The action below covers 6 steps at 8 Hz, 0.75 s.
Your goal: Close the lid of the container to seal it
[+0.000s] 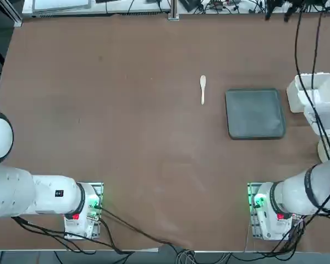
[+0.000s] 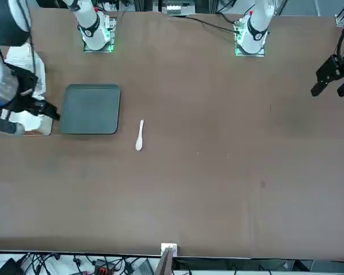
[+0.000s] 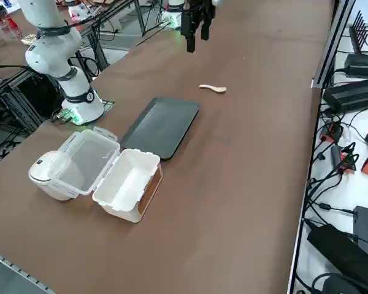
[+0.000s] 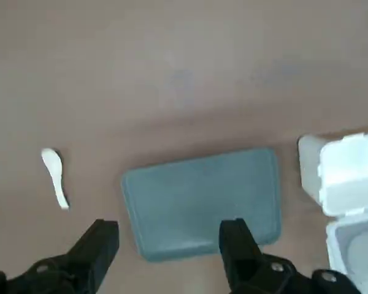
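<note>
The white container (image 3: pixel 128 184) sits upright and uncovered on the surface. Its translucent lid (image 3: pixel 89 160), rounded at the corners, is folded open beside it, still hinged along one edge.

The surface (image 1: pixel 154 165) is showing plain brown. The tray (image 1: pixel 256 114) is looking dark grey-green all over. The box (image 3: pixel 128 180) and its lid (image 3: pixel 89 160) are showing white, and the spoon (image 1: pixel 203 89) is looking white too.

right wrist view cuts off lid (image 4: pixel 360 250), container (image 4: pixel 352 176), hand (image 4: pixel 168 228)
</note>
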Motion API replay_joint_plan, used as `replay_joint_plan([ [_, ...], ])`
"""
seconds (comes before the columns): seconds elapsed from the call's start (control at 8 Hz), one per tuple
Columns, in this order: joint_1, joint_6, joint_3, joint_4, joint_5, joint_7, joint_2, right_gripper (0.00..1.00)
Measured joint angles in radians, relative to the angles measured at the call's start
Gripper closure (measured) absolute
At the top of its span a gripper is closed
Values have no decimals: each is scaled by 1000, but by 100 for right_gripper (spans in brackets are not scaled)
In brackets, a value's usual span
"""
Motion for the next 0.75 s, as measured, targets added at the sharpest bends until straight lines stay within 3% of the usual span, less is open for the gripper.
replay_joint_plan([
  [0.38, 6, 3, -1, -159, -33, 26, -3, 0],
  [0.75, 83, 71, 2, -364, -220, 229, 2, 0],
])
